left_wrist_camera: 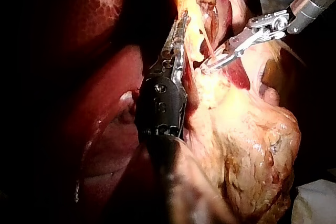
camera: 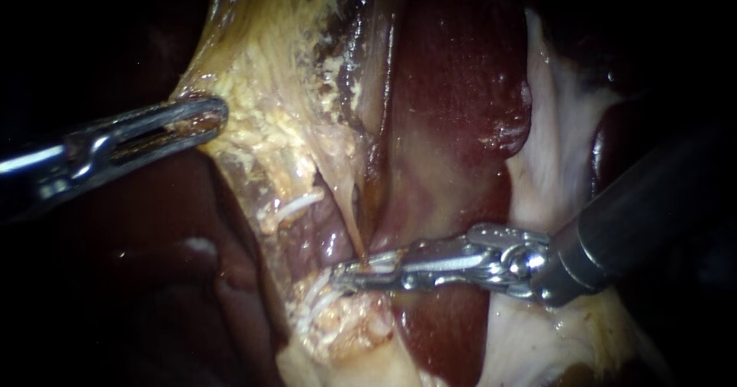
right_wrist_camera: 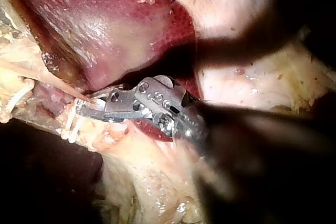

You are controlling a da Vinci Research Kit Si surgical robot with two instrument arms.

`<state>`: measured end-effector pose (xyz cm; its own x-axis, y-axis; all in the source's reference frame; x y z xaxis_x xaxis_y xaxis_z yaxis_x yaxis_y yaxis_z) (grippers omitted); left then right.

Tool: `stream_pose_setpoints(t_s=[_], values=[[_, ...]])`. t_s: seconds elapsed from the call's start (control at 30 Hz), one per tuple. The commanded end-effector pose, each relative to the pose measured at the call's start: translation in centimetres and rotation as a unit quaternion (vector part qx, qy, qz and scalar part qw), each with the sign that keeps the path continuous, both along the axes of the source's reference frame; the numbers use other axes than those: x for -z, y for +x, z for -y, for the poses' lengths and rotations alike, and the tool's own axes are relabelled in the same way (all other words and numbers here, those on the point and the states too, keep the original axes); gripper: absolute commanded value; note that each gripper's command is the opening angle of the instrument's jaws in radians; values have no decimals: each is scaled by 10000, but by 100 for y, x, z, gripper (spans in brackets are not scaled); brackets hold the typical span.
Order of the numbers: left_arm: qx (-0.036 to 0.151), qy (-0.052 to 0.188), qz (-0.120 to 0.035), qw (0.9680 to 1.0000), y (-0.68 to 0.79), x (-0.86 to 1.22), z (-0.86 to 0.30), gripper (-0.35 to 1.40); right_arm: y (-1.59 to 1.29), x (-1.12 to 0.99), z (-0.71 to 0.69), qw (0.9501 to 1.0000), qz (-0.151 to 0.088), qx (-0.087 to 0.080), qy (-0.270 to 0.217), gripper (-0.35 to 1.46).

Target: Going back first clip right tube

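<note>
The tube (camera: 351,218) is a thin, pale tan strand, stretched tight, and it runs down between the yellow fatty tissue (camera: 269,87) and the dark red liver (camera: 453,87). Its lower end meets the tips of the right instrument (camera: 345,278), whose jaws stand a little apart with a narrow gap. I cannot tell if a clip sits on it. Well apart, the left instrument (camera: 207,118) has its jaws clamped on the edge of the yellow fatty tissue.
</note>
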<state>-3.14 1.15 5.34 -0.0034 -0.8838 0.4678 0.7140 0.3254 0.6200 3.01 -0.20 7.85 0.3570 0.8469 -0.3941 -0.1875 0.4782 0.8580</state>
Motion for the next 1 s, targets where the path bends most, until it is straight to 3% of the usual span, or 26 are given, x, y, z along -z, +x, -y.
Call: stream_pose_setpoints(t_s=[0.03, 0.33, 0.4, 0.47, 0.5, 0.6, 1.0], values=[[0, 0, 0, 10000, 0, 0, 0, -35, 1, 0, 0, 10000, -2, -2, 3, -35], [5, 0, -4, 10000, 0, 1, 1, -35, 0, 1, 1, 10000, -2, -2, 3, -35], [5, 0, -4, 10000, 0, 1, 1, -35, 0, 1, 0, 9997, -68, 85, -239, -35], [6, 0, -4, 10000, -1, 2, 1, -35, 1, 1, 0, 9985, -140, 180, -508, 3], [6, 0, -5, 10000, -1, 2, 1, -35, 1, 1, -1, 9971, -226, 218, -692, 31], [9, 0, -6, 10000, -1, 3, 2, -35, 1, 3, -5, 9917, -466, 311, -1159, 54], [13, -1, -10, 10000, -1, 4, 3, -35, -23, 23, -10, 9662, -901, 626, -2332, 60]])
